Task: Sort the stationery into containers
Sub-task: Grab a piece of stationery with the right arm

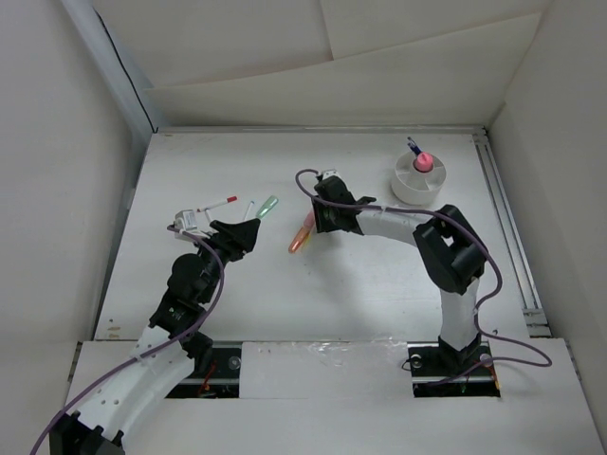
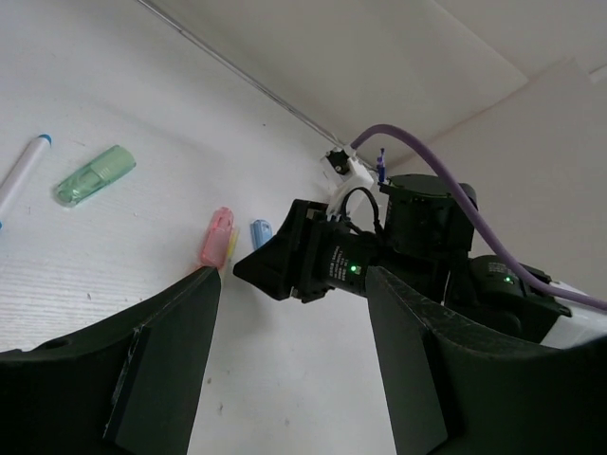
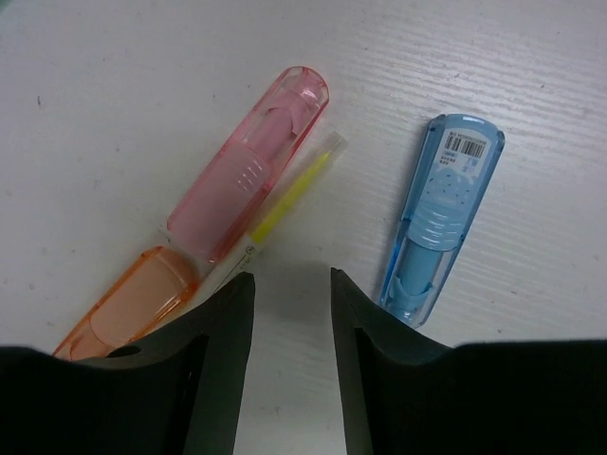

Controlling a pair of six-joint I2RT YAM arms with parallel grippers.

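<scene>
Lining up the right gripper (image 3: pixel 292 282) near the pink marker (image 3: pixel 251 171) for a pick.

We judge the step in hand to be the first grasp in the cluster at mid-table. Our right fingers stand apart and empty, low over the bare table between the yellow pen and the blue marker. An orange piece (image 3: pixel 128 313) butts against the pink marker's near end, and we cannot tell whether the two are one marker. A thin yellow pen (image 3: pixel 294 194) lies along the pink marker's side, and a blue marker (image 3: pixel 444 218) lies just beside it. The left gripper (image 1: pixel 248 229), also spread and empty, hangs near the green marker (image 1: pixel 268 205) and the white pen (image 1: pixel 218 203). The cup (image 1: pixel 420 180) stands well apart at the far right, holding a pink-capped item (image 1: pixel 424 161) and a dark pen (image 1: pixel 413 145). Next, we think, comes straddling one marker alone, closing without catching the yellow pen, then carrying it to the cup.
</scene>
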